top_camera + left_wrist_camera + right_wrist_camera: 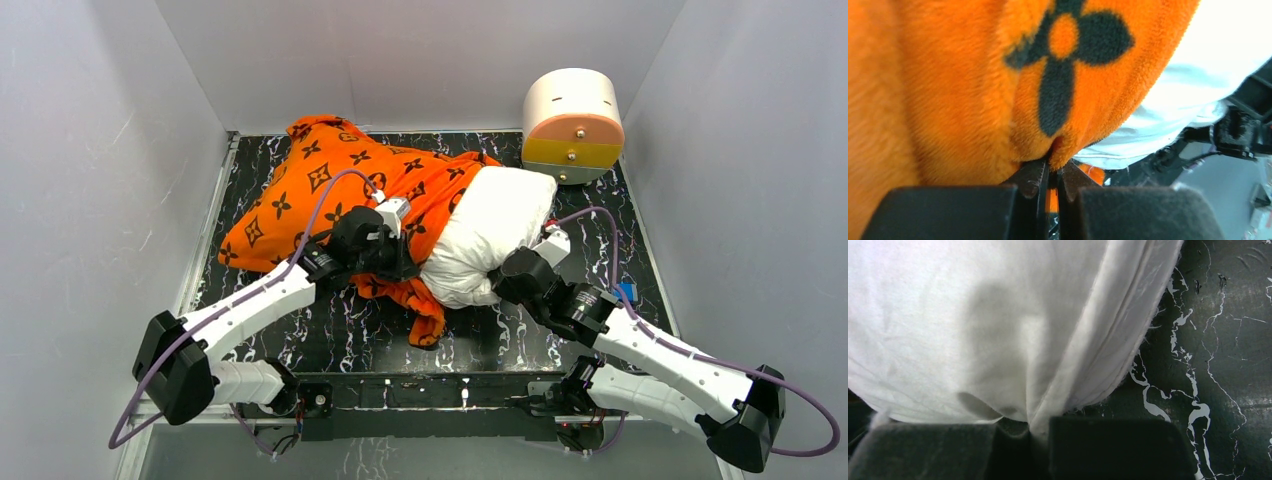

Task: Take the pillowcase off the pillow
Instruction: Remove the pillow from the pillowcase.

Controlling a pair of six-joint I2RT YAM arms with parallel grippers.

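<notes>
From above, you see one pillowcase (330,180), orange with dark brown motifs, lying across the black marbled table (340,330), with one white pillow (490,235) bulging out of its right end. About half of the pillow is bare. One round drawer box (573,122) stands at the far right corner, apart from both. Your two arms meet at the near edge of the bundle: the left gripper (408,252) at the orange hem, the right gripper (500,275) at the pillow's near corner. In your left wrist view, the jaws are pressed together on a fold of plush fabric beneath one flower motif, with white pillow cloth to the right. In your right wrist view, the jaws are clamped on the pillow's stitched edge, well above the table.
</notes>
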